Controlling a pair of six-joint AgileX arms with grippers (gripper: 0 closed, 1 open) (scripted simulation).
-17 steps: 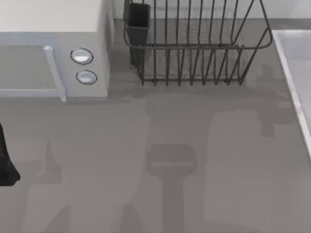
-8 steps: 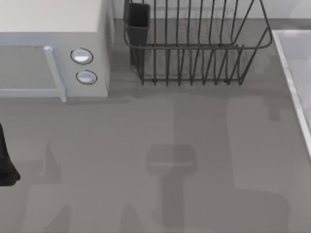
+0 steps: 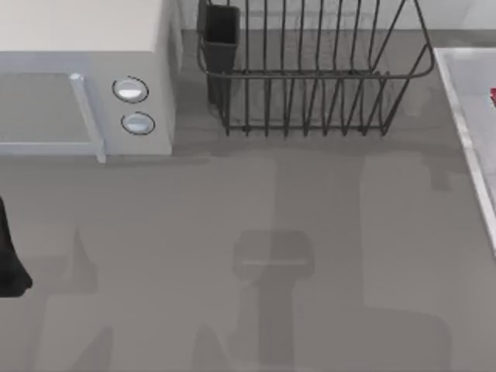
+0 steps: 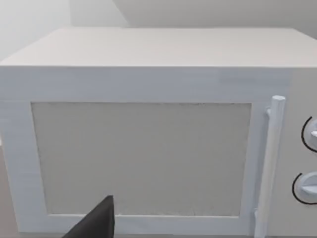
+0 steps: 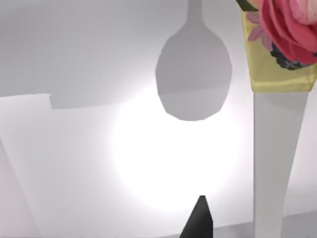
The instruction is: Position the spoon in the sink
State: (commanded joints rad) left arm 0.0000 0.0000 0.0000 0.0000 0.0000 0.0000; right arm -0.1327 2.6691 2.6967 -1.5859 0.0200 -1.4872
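Note:
The spoon point(image 3: 493, 95) shows as a small red speck at the top view's right edge, over the sink point(image 3: 465, 116), a pale basin with a raised rim. In the right wrist view the spoon point(image 5: 272, 148) is close up: a white handle with a yellow band and a pink rose print. Its spoon-shaped shadow falls on the sink's white floor point(image 5: 99, 163). A dark tip of my right gripper point(image 5: 198, 220) pokes in beside the handle; I cannot tell whether it holds the spoon. My left gripper point(image 3: 9, 267) is parked at the table's far left.
A white microwave point(image 3: 85, 77) with two round knobs stands at the back left, and it faces the left wrist camera point(image 4: 148, 148). A black wire dish rack point(image 3: 310, 70) stands at the back centre. Arm shadows lie on the grey table point(image 3: 271, 263).
The red speck of the spoon has appeared at the right edge over the sink. The right arm's shadow on the table has shifted slightly. The left arm has not moved.

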